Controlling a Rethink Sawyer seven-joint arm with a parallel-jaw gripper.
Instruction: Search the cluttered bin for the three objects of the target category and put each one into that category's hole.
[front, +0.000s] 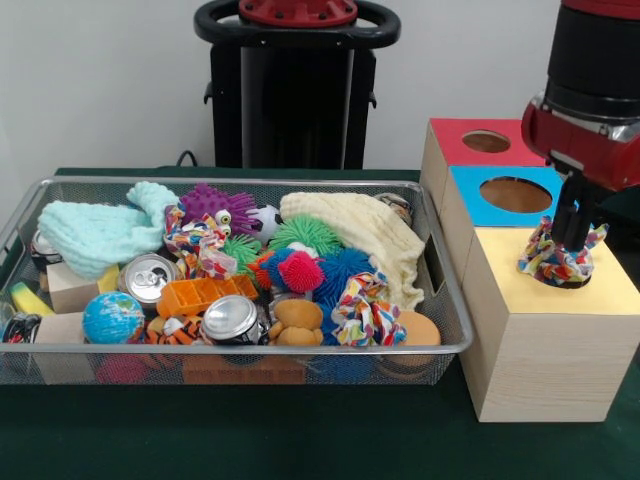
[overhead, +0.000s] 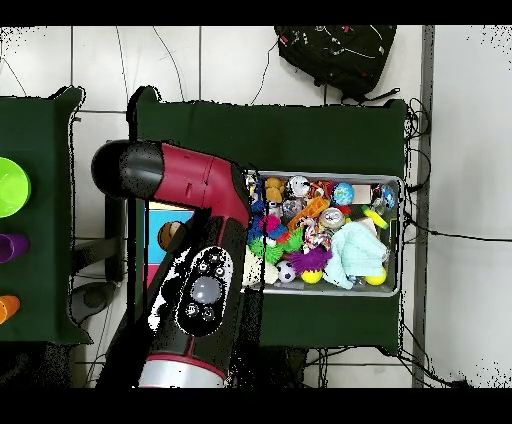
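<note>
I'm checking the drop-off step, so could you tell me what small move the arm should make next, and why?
Probably release the rope toy downward. The gripper holds it right at the top of the yellow box, where the front view shows no other object. The dark rim of the hole shows just under the toy, so it sits over the hole; a slight lowering before letting go seems safest.

Black backpack (overhead: 338, 55) on tiled floor; green bowl (overhead: 10, 186) on neighbouring green table (overhead: 40, 130).
</note>
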